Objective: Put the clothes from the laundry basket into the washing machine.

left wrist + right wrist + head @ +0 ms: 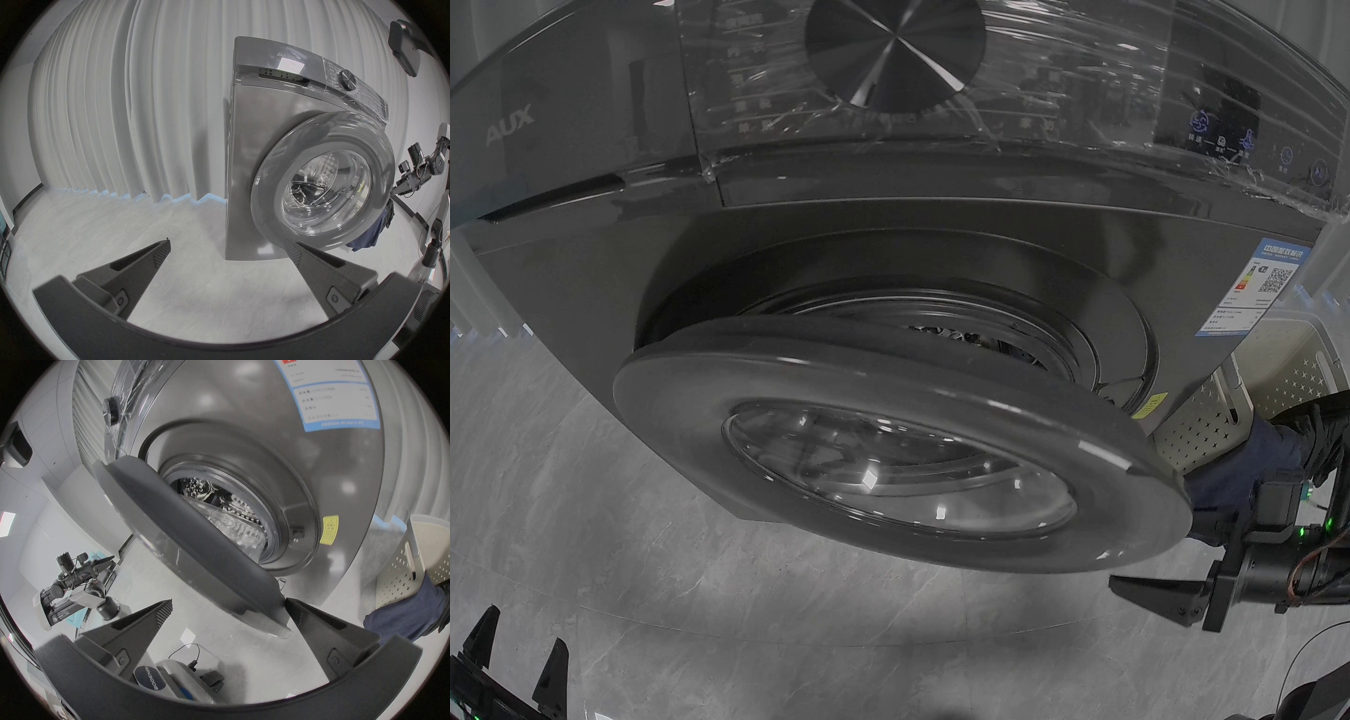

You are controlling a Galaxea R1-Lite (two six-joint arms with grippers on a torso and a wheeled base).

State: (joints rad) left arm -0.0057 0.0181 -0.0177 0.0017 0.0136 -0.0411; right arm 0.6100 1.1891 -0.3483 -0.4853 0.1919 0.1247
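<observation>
Here, the grey washing machine's [591, 244] half-open round glass door [900, 370] fronts my wide-open, empty right end effector [227, 603]; left end effector [225, 241] likewise; navy garment [1237, 473] overhangs white perforated basket [1294, 367].

The grey floor [637, 562] bears the washing machine [937, 234] and, beyond the right hand [1146, 596], the laundry basket [1289, 370].

Probably a robotics test lab: white curtains [117, 103] hang behind a washing machine [255, 140] on pale floor [140, 220].
</observation>
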